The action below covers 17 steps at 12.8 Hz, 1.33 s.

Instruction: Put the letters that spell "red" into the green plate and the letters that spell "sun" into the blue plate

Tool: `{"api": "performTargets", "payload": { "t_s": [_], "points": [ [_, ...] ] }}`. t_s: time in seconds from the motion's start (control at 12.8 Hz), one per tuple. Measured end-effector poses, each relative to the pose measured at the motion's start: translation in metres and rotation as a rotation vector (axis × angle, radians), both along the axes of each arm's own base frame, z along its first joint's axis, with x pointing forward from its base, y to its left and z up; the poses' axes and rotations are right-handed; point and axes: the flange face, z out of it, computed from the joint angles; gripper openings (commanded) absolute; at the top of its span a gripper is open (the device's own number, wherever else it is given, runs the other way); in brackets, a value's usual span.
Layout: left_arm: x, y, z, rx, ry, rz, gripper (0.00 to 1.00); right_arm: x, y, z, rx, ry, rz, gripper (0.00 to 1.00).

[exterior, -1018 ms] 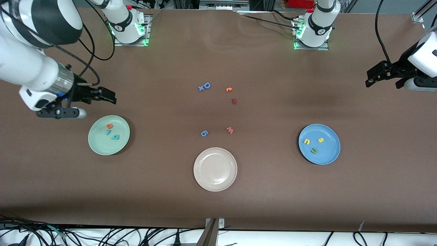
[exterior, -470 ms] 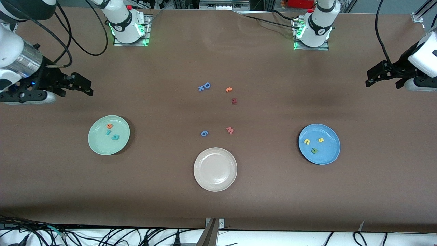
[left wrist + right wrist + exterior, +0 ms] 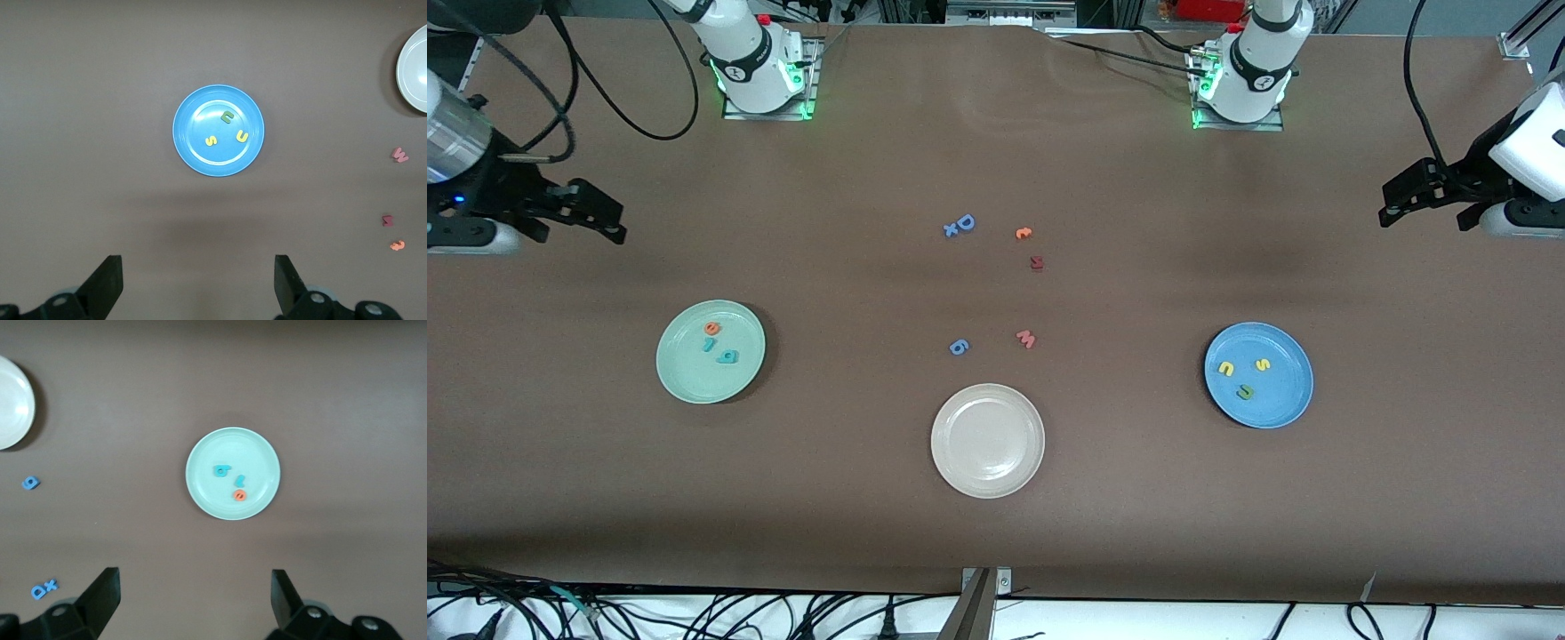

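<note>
Table [image 3: 996,533] first: brown top, three plates in a loose row nearer the front camera. Green plate [image 3: 694,382] sits toward the right arm's end, blue plate [image 3: 1285,404] toward the left arm's end, beige plate [image 3: 987,462] between them and nearest the camera.

Right gripper [image 3: 609,222] hangs over bare table up-table of the green plate, jaws wide apart, nothing in them. Left gripper [image 3: 1392,206] hangs over bare table at its own end, jaws spread wide too, empty.

Green plate holds the orange "e" [image 3: 711,328], teal "r" [image 3: 708,345] and teal "d" [image 3: 729,357], all apart. Blue plate holds the yellow "u" [image 3: 1225,368], yellow "s" [image 3: 1262,364] and green "n" [image 3: 1245,391].

Leftovers mid-table: blue "D" [image 3: 964,223] touching a small blue "x" [image 3: 951,230], orange "c" [image 3: 1024,233], dark red letter [image 3: 1036,262], pink "w" [image 3: 1026,339], blue "6" [image 3: 958,347].

Read: both words look placed. Each plate lies out from its own gripper toward the camera; no task letter is left on the table to reach for.
</note>
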Motion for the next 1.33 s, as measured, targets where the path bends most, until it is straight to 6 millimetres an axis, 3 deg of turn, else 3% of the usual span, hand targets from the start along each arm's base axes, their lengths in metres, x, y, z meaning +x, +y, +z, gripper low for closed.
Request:
{"api": "performTargets", "payload": {
  "t_s": [0.16,1.1,1.33],
  "points": [
    [0.0,0.0,0.0,0.0,0.0,0.0,1.0,-0.001,-0.014,0.003,0.0,-0.005,-0.023,1.0],
    [0.0,0.0,0.0,0.0,0.0,0.0,1.0,-0.003,-0.022,0.005,0.002,-0.007,-0.091,1.0],
    [0.0,0.0,0.0,0.0,0.0,0.0,1.0,-0.003,-0.034,0.004,0.001,-0.003,-0.108,1.0]
  ]
}}
